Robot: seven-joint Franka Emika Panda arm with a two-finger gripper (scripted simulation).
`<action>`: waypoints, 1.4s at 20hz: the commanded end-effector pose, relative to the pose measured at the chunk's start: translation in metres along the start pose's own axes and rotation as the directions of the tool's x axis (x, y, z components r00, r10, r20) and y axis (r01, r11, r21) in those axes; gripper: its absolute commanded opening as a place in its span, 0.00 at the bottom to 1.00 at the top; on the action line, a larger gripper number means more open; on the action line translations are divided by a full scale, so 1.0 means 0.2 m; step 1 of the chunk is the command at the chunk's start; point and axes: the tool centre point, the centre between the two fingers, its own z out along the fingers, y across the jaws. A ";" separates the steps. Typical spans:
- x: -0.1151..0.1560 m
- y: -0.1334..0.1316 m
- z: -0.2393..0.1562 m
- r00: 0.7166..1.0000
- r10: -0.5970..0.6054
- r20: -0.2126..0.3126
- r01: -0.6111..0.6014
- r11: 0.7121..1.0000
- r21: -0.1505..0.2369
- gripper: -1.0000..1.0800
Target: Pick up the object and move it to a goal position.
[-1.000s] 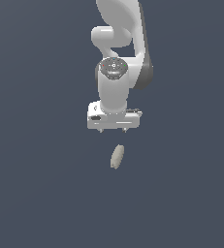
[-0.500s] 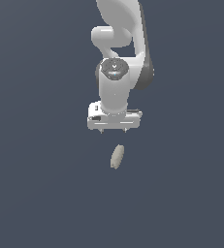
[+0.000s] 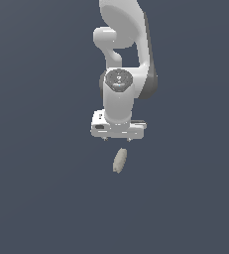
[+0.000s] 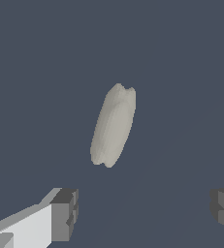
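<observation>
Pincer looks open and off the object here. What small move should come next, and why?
Probably shift the pincer over the object, then descend. In the wrist view its fingers stand wide apart and the lump lies outside the gap between them, untouched.

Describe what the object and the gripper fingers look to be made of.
The object: pale beige-grey, matte, with a bumpy, lumpy surface, perhaps stone or clay; the render leaves it open. The gripper fingers: dark grey, blocky, matte pads, like rubber or plastic, on a white body.
</observation>
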 end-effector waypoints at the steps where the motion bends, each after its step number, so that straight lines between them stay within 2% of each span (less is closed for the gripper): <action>1: 0.03 -0.01 0.04 0.999 0.043 -0.005 -0.043 0.999 0.001 0.96; 8: 0.14 -0.06 0.19 0.982 0.185 -0.024 -0.185 0.983 0.005 0.96; 14: 0.19 -0.08 0.27 0.964 0.263 -0.035 -0.262 0.965 0.008 0.96; 28: 0.21 -0.09 0.38 0.956 0.290 -0.038 -0.290 0.957 0.009 0.96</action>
